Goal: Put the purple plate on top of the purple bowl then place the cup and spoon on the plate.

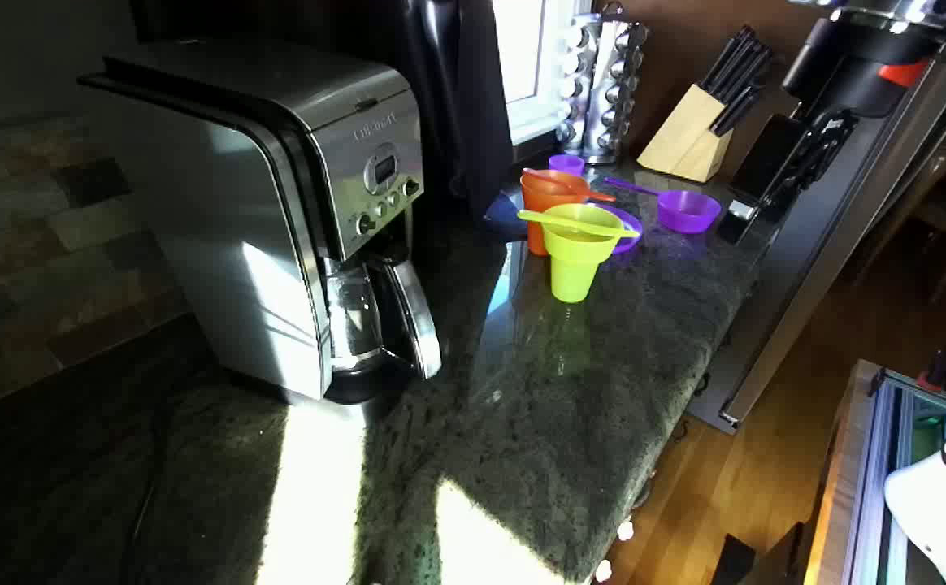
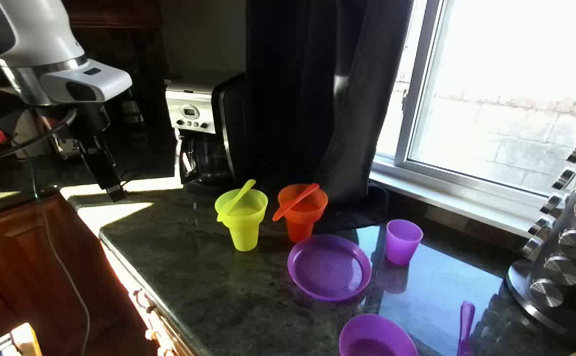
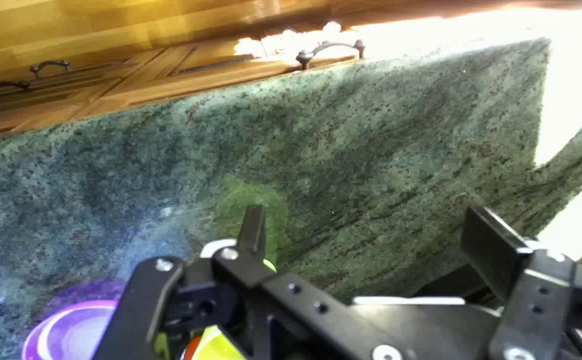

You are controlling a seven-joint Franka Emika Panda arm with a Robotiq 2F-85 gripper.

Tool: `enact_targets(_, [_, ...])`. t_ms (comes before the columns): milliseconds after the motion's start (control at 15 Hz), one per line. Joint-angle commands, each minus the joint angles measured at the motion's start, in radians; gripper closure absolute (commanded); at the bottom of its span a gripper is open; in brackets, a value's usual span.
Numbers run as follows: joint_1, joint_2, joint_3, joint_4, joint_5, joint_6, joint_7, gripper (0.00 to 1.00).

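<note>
Purple plate (image 2: 328, 269): set flat on the dark countertop (image 2: 228, 296), low and right of centre in an exterior view, its purple floor turned upward.
Purple bowl (image 2: 377, 332): stood upright, apart from the plate, and cut by the bottom edge in an exterior view; its inner wall is shown.
Purple cup (image 2: 403, 243): stood mouth up to the right of the plate, near it; what is contained in it cannot be told.
Purple spoon (image 2: 466, 324): laid on the countertop, outside the dishes, at the lower right of an exterior view, its lower end cut by the frame.
Yellow-green cup (image 1: 573, 272): stood upright near the middle of an exterior view; across its rim a yellow-green spoon (image 1: 579, 223) is laid, both ends carried past the edge.
Orange vessel (image 2: 300, 230): stood upright just beside that cup; an orange spoon (image 2: 295, 201) is rested across its rim.
Coffee maker (image 1: 258, 215): its glass carafe (image 1: 351, 317) is seated at the base, left of centre in an exterior view; what is held in the carafe cannot be told.
Knife block (image 1: 684, 138): set with black-handled knives (image 1: 737, 71), at the upper right of an exterior view.
Gripper (image 3: 363, 215): its fingers (image 3: 253, 227) are held wide apart, and countertop is seen between them in the wrist view.
</note>
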Motion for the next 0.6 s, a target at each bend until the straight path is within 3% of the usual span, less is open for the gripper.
enact_targets(0, [-0.005,0.001,0.004,-0.008,0.003,-0.004,-0.004,0.0])
enact_targets(400, [-0.005,0.012,0.003,-0.022,0.002,-0.004,-0.003,0.0])
enact_targets(533, [-0.048,0.02,-0.016,-0.013,-0.008,0.033,0.009,0.0])
